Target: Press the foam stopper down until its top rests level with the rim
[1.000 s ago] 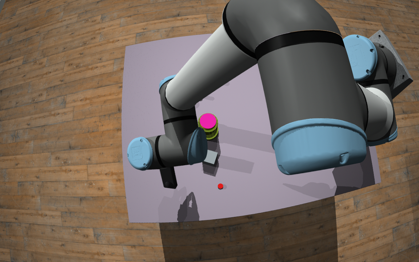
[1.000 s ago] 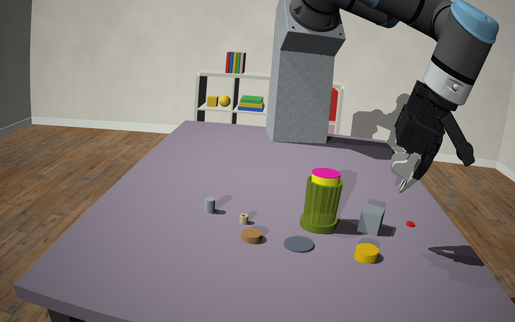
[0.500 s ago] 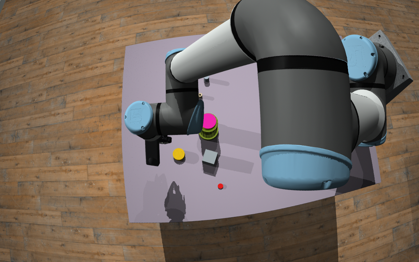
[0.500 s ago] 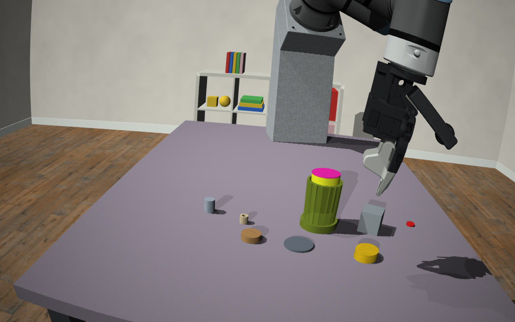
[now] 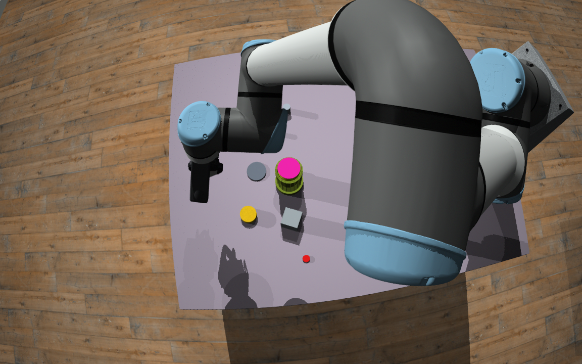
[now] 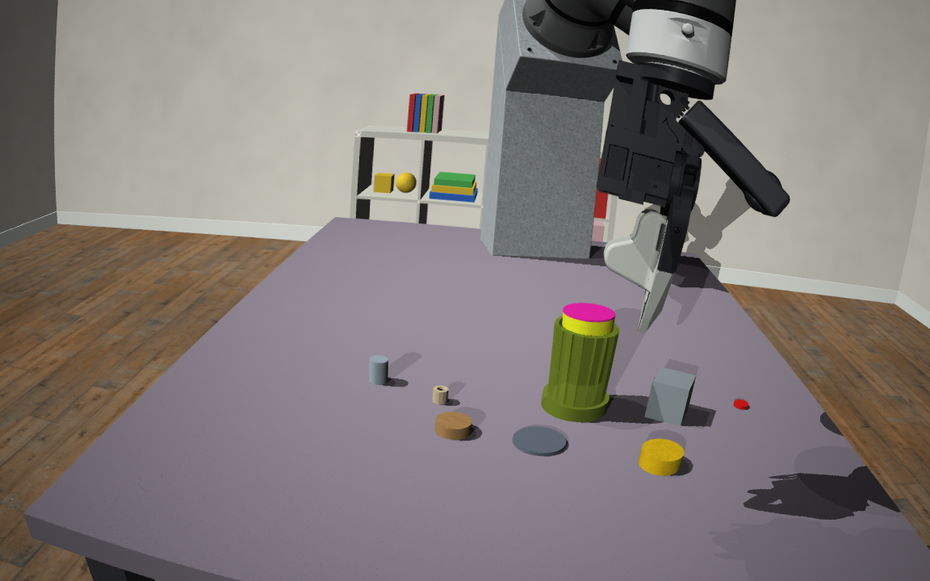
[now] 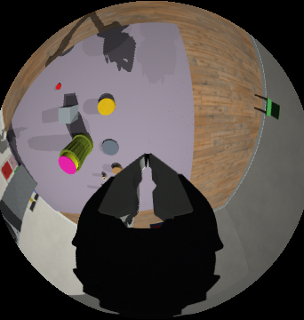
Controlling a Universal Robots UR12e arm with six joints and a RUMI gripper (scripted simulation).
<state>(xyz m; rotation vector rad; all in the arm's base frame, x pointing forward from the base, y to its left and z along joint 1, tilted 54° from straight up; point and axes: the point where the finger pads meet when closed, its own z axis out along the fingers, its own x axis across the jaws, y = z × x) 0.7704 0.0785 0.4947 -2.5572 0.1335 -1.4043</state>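
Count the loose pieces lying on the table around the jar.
7: grey disc, yellow puck, grey block, red dot, brown puck, tan spool, grey cylinder. None seems hidden.

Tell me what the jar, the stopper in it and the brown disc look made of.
Olive-green ribbed jar: likely matte moulded plastic, with even vertical flutes. Yellow stopper with magenta top: matte and flat-coloured, so foam can't be confirmed by look. Brown disc: cork or wood, judging by its tan, faintly grained surface.
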